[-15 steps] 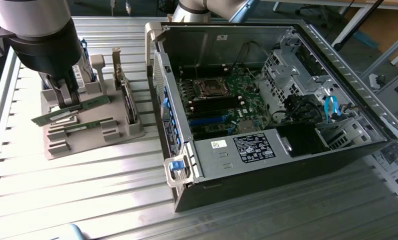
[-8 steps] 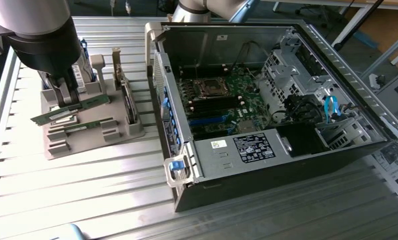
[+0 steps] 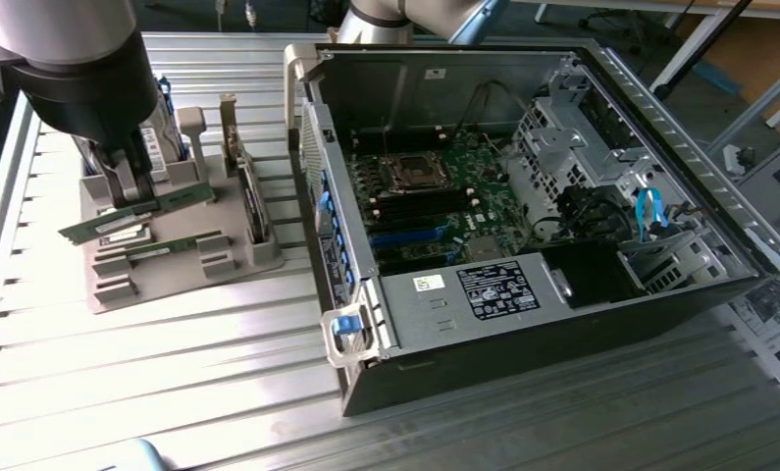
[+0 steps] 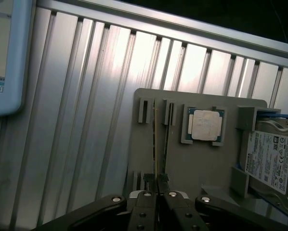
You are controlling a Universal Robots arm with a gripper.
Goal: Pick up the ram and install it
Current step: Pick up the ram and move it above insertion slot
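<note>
My gripper [image 3: 130, 201] is shut on the ram [image 3: 141, 211], a long thin green stick. I hold it near its middle, tilted, just over the grey holder tray [image 3: 186, 265] at the exterior view's left. In the wrist view the ram [image 4: 156, 139] runs edge-on out from between the fingertips of the gripper [image 4: 157, 187], above the holder tray [image 4: 197, 168]. The open computer case [image 3: 521, 324] lies to the exterior view's right. Its motherboard's black memory slots [image 3: 423, 204] are exposed.
On the tray lie a square silver CPU [image 4: 204, 125] and a hard drive [image 4: 271, 161]. An expansion card [image 3: 248, 191] stands upright in the tray beside the case wall. Ribbed metal table [image 3: 167, 373] all round; a light blue-rimmed object [image 4: 4, 57] sits off the tray.
</note>
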